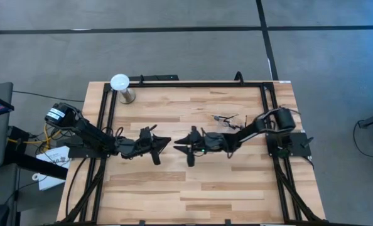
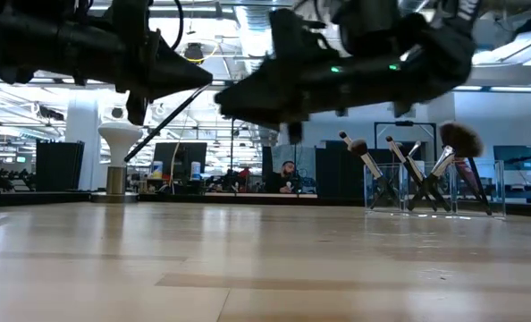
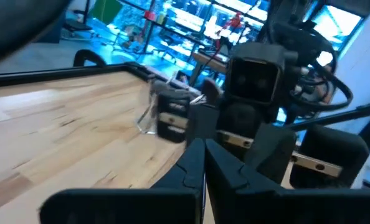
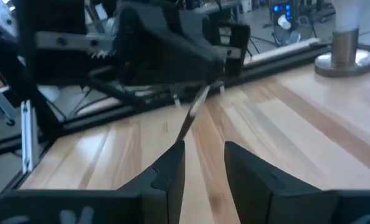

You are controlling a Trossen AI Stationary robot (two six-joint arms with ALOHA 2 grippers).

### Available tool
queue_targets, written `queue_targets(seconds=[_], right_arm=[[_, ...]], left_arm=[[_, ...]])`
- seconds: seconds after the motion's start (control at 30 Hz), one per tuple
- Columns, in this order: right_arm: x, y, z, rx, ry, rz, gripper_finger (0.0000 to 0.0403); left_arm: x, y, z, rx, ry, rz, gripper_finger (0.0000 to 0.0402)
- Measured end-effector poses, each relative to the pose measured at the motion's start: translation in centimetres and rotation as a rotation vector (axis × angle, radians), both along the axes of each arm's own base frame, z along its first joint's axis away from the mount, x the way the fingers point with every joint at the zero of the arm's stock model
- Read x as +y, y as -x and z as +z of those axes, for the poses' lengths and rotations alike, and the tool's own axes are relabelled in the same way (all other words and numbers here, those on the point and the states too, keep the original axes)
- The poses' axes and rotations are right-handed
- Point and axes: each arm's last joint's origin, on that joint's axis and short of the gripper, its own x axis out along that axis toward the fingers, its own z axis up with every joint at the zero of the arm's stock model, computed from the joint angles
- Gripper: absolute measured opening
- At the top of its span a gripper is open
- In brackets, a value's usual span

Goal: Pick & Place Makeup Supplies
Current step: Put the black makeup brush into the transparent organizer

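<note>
Left gripper [image 1: 167,142], its fingers pressed together, appears to pinch a single makeup brush [image 4: 191,115] above the middle of the table [image 1: 174,188]. The brush shows from the right wrist as a thin pale stick slanting out from under the tips toward the right arm; its bristle end cannot be made out. Right gripper [image 1: 179,146] hovers tip to tip with the left, its two fingers spread with a clear gap between them. The free end of the stick reaches about to one finger, and whether they touch cannot be told. This looks like a mid-air handover between the arms. If so, the next move calls for lining the slim handle up inside the gap and closing on it before the left lets go, since so thin a stick could easily twist or slip out. The other brushes [image 2: 366,161] stand heads-up in a clear plastic box [image 2: 386,204] at the far right of the table, with dark handles, silvery ferrules and one noticeably fuller head. A white globe [image 1: 119,81] on a metal base sits at the far left corner.
</note>
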Motion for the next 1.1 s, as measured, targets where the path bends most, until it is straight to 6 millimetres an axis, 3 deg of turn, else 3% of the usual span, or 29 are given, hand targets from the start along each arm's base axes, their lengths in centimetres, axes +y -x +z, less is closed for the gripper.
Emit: queue_targets(seconds=[0.2,0.6,0.73,0.93,1.1], right_arm=[[-0.4,-2.1,0.6,-0.042,0.02,0.057,0.0103],[-1.3,-2.6,1.4,-0.094,0.016,0.148,0.0101],[-1.3,-2.6,1.5,-0.097,0.033,0.153,0.008],[-1.3,-2.6,1.5,-0.098,0.05,0.157,0.0013],[-1.2,-2.5,1.4,-0.088,0.049,0.163,0.0025]], left_arm=[[-0.1,-0.1,0.4,-0.031,-0.005,-0.039,0.0006],[-0.2,-0.1,0.8,-0.065,-0.02,-0.064,0.0006],[-0.2,-0.1,0.8,-0.066,-0.02,-0.065,0.0006],[-0.2,-0.1,0.8,-0.068,-0.019,-0.068,0.0006],[-0.2,-0.1,0.8,-0.066,-0.02,-0.07,0.0009]])
